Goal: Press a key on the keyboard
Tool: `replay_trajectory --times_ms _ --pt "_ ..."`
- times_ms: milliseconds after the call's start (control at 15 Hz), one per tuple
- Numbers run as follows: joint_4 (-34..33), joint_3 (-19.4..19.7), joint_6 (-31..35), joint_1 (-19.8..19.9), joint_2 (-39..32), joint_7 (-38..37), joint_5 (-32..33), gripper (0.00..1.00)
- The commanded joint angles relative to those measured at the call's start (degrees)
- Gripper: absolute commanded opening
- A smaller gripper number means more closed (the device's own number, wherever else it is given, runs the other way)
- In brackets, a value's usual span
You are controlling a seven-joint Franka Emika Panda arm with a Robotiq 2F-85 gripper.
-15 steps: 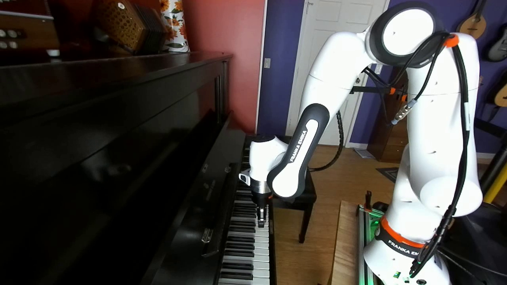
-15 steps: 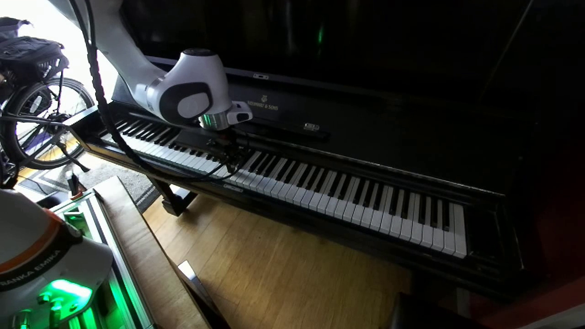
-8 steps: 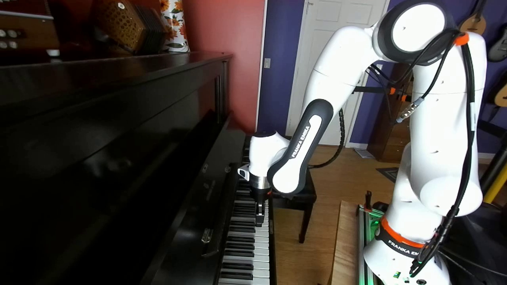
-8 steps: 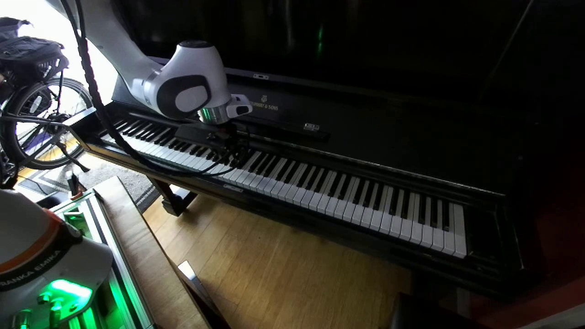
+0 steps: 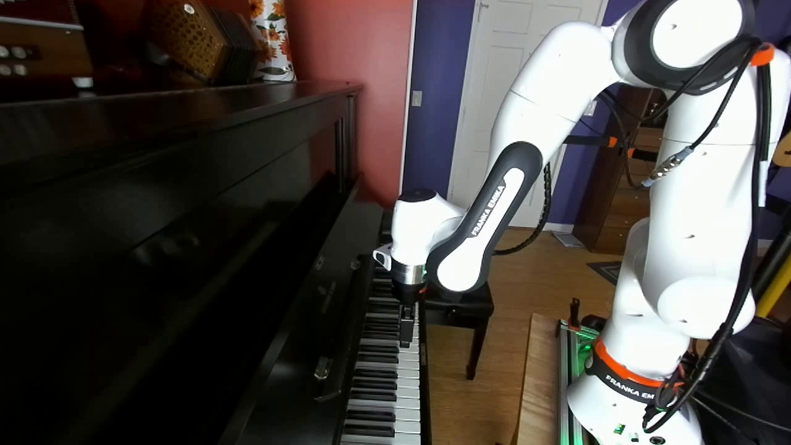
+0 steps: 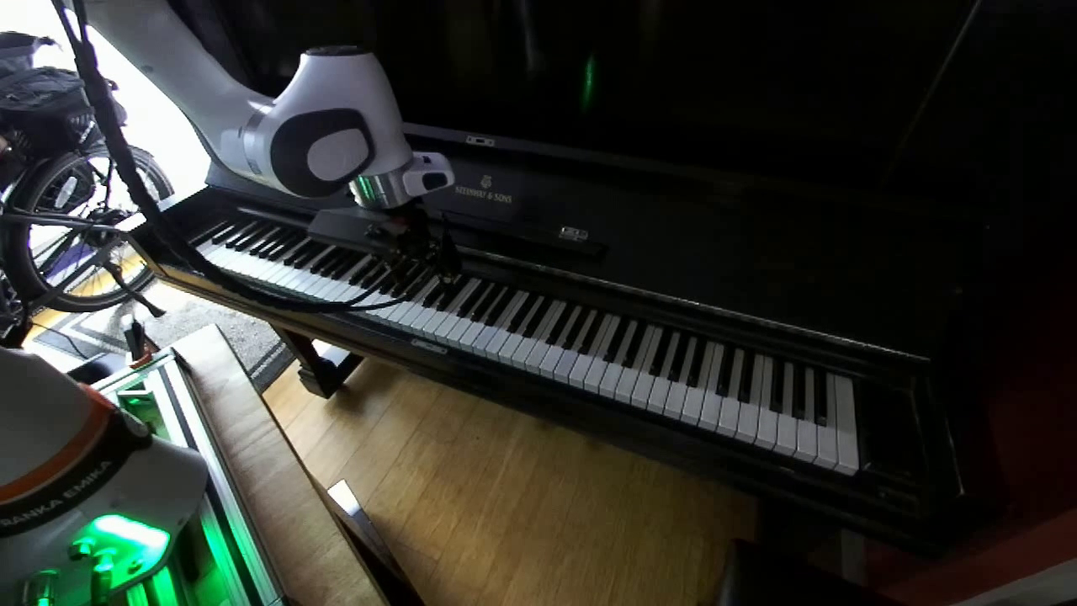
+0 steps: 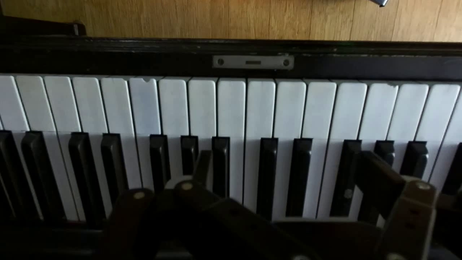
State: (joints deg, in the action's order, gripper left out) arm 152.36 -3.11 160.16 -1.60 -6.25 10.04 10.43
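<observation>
In an exterior view: keyboard [image 5: 395, 377] is sitting in the black upright piano [image 5: 185, 198]; arm [image 5: 531, 111] is arching over, gripper [image 5: 405, 339] is pointing down over it. Side-on, so jaw spread isn't reading. A concertina-like box [image 5: 188, 40] is resting on the piano top, showing only here. A bench [image 5: 460, 306] is standing past the gripper.

In an exterior view: cable [image 6: 156, 220] is drooping in front of the keyboard. A bicycle [image 6: 50, 220] is showing only here; gold lettering [image 6: 484, 195] on the piano is reading more clearly. Gripper is blending into the dark piano.

Wrist view: jaws are standing wide apart, holding nothing, several keys [image 7: 267, 169] showing between the fingertips [image 7: 379, 174]. A white key [image 7: 145, 106] is showing a chipped front edge. Can't tell whether the tips are touching the keyboard.
</observation>
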Motion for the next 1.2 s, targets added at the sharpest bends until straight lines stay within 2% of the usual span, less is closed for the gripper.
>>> replay_trajectory --times_ms 0,267,667,933,1000,1133 --pt "2.75 0.79 -3.02 -1.33 6.17 -6.50 2.02 1.00" --pt "4.01 -0.39 -4.57 -1.54 11.10 -10.81 2.08 1.00" --pt "5.03 -2.82 -8.13 -0.67 18.41 -17.19 6.13 1.00" --pt "5.38 -3.75 -10.34 -0.73 21.80 -17.23 5.09 1.00" --pt "3.58 -3.28 -8.90 -0.84 18.72 -15.62 4.20 1.00" --pt "3.91 -3.47 -9.47 -0.81 20.04 -15.63 4.19 1.00"
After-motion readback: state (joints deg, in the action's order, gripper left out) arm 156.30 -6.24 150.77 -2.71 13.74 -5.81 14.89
